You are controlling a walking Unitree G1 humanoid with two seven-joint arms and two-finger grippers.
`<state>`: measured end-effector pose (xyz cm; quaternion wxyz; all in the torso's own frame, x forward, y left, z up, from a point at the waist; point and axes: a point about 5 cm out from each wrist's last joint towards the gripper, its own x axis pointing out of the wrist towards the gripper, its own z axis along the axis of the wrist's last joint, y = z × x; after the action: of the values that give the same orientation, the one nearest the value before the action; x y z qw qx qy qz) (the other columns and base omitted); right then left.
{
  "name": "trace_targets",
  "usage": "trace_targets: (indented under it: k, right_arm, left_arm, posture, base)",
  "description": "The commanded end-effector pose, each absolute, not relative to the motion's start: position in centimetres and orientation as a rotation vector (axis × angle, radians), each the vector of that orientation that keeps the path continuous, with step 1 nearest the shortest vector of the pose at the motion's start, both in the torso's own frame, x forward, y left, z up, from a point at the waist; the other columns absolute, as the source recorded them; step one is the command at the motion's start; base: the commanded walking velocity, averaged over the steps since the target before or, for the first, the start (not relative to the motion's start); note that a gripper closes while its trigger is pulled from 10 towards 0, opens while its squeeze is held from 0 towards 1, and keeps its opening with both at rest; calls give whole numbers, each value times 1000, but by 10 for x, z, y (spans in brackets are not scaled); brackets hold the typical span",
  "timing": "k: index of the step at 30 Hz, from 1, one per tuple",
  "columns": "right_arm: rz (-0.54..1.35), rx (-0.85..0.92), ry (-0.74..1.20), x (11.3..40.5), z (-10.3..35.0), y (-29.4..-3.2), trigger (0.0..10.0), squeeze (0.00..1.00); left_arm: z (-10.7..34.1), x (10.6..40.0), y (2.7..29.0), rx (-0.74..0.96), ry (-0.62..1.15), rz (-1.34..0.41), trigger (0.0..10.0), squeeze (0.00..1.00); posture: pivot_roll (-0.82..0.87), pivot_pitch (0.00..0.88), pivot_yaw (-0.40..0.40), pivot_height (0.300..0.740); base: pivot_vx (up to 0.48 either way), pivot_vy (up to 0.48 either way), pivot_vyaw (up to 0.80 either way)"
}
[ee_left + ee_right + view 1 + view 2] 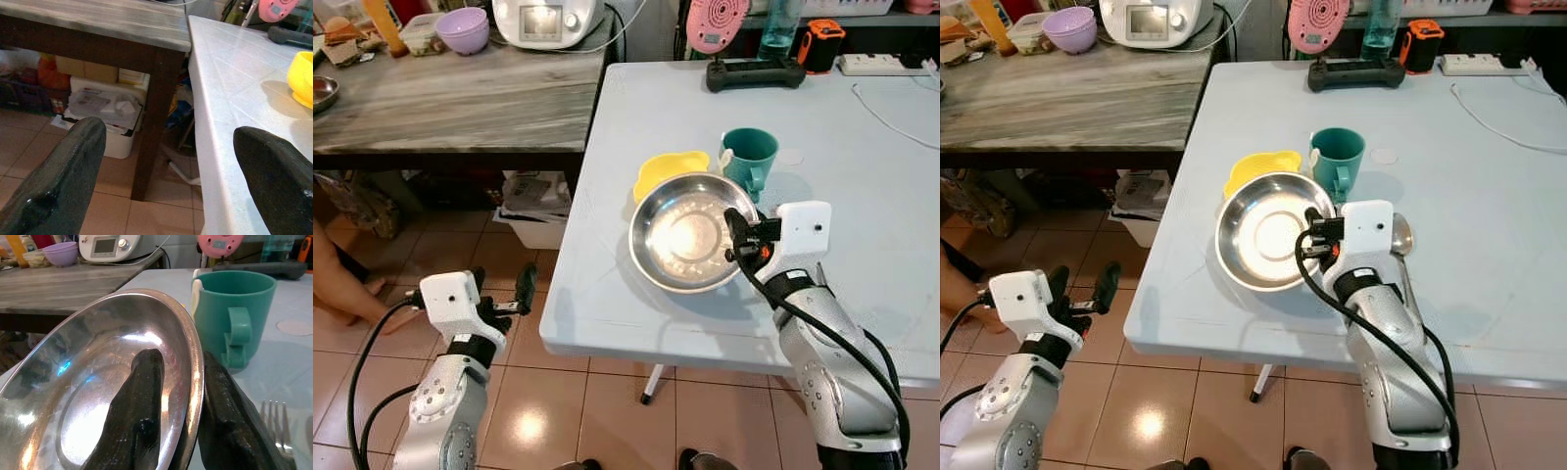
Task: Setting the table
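Note:
A shiny steel plate point(683, 235) is tilted just above the pale blue table point(862, 166), near its front left part. My right gripper point(741, 238) is shut on the plate's right rim, one finger point(139, 396) inside the dish and the other under it. Just behind the plate are a yellow bowl point(668, 167) and a teal mug point(750, 157). A spoon point(1400, 236) and a fork point(277, 424) lie on the table beside my right wrist. My left gripper point(505, 298) is open and holds nothing, high over the floor left of the table's edge.
A dark wooden table point(460, 103) stands to the left with a purple bowl point(463, 28) and a white appliance point(546, 20). A black controller point(756, 73), a pink fan point(718, 23), a power strip and a white cable sit at the blue table's far side. A person's foot point(352, 294) rests on the floor at the left.

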<state>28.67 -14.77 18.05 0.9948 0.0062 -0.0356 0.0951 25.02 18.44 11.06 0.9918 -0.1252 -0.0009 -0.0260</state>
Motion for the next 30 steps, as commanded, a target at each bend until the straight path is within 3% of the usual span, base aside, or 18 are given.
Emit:
trace_targets:
  k: [1,7,30]
  right_arm:
    - [200,4,-88,285,182,-146,10000,0]
    - [198,-8,-91,284,180,-145,10000,0]
    - [191,-24,-104,285,178,-143,10000,0]
  left_arm:
    - [109,248,187,-230,1,-43,10000,0]
    - [110,248,189,-230,-3,-47,10000,0]
    - [110,250,189,-221,8,-69,10000,0]
  posture:
    - [-99,132,70,740]
    - [-98,137,76,740]
    - [-98,135,87,740]
  base:
    - [0,0,0]
    - [0,95,0]
    - [0,353,0]
